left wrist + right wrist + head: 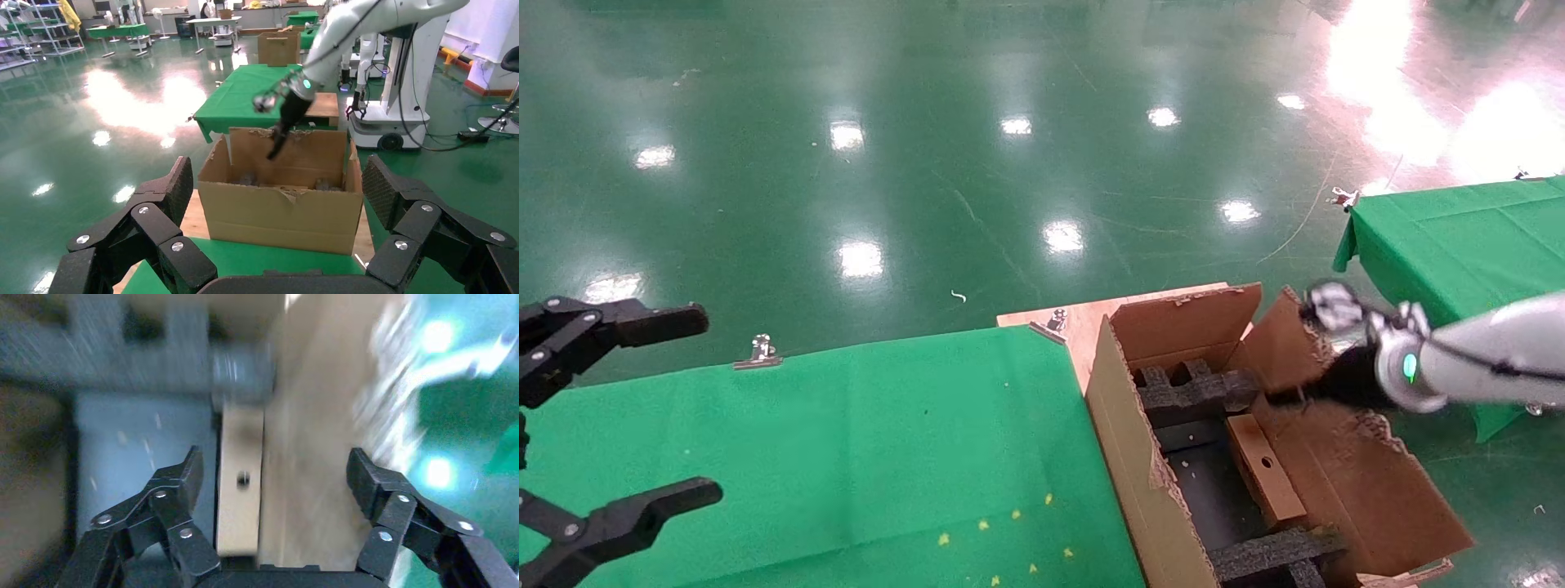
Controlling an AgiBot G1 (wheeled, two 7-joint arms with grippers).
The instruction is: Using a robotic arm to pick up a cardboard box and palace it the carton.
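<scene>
Head looks down; both wrist views share the carton (281, 202).

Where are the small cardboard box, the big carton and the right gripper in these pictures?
cardboard box (1264, 475): head view, on its top face beside the round hole.
carton (281, 214): left wrist view, on its near outer wall.
right gripper (272, 478): right wrist view, midway between its open fingertips, above the box.

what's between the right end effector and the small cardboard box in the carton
Nothing visible. The right end effector, open, hangs over the cardboard box, which lies inside the carton beside a black foam insert.
</scene>
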